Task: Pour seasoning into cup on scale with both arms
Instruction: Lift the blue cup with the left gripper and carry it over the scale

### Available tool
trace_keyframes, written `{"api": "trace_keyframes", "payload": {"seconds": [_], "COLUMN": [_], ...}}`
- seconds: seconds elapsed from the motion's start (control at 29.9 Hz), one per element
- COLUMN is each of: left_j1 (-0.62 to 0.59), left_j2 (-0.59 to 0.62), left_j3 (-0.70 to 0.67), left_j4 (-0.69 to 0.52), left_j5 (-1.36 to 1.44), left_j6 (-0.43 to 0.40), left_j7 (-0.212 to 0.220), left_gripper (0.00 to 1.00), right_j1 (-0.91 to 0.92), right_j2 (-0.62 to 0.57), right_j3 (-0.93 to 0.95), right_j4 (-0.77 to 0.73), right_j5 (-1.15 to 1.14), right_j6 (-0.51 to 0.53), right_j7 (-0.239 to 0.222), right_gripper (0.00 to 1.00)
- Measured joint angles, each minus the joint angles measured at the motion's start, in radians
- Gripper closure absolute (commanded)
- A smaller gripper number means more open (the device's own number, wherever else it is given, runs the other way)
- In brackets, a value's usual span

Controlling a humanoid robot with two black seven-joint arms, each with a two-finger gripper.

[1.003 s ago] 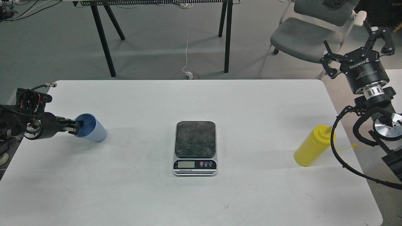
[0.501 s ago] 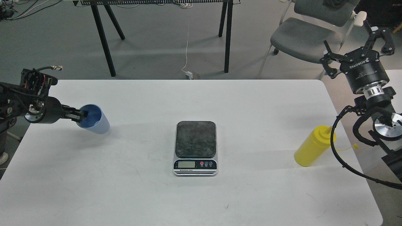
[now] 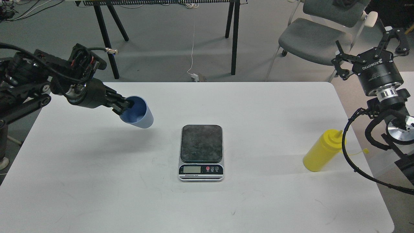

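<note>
My left gripper point(image 3: 126, 105) is shut on the rim of the light blue cup point(image 3: 139, 114) and holds it tilted above the table, left of the scale point(image 3: 201, 152). The scale sits at the table's middle with nothing on its dark platform. The yellow seasoning bottle point(image 3: 323, 150) stands near the table's right edge, partly crossed by a black cable. My right gripper point(image 3: 368, 40) is open and raised above and behind the bottle, past the table's right edge, holding nothing.
The white table point(image 3: 97, 181) bears only these things. A grey chair point(image 3: 313, 35) stands behind the far right corner. Black trestle legs point(image 3: 106, 38) and a white cable point(image 3: 193, 48) are on the floor behind the table.
My left arm has lifted the cup off the table's left edge and carried it up and to the right, toward the scale. The right arm has barely moved.
</note>
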Motion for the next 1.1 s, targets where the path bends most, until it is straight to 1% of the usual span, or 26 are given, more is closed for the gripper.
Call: {"api": "trace_keyframes", "payload": {"seconds": [0.17,0.3,0.94,1.1], "left_j1": [-0.017,-0.024,-0.053,-0.054], "left_j2": [-0.101,-0.150,-0.285,-0.332], "left_j3": [0.001,0.003,0.033,0.035], "left_j4": [-0.004,-0.004,0.006,0.041], "left_j5": [0.033,0.038,-0.002,-0.009], "left_j6": [0.000,0.000,0.000,0.000], "left_j7": [0.000,0.000,0.000,0.000], "left_gripper": [0.90,0.90,0.89,0.89], "right_j1": [0.000,0.000,-0.015,-0.015], "right_j2": [0.000,-0.004,0.000,0.002], "right_j3": [0.001,0.003,0.006,0.006], "right_j4": [0.001,0.001,-0.001,-0.002], "right_j5": [0.000,0.000,0.001,0.000], "right_j6": [0.000,0.000,0.000,0.000], "right_j7": [0.000,0.000,0.001,0.002], "right_gripper": [0.00,0.00,0.00,0.00]}}
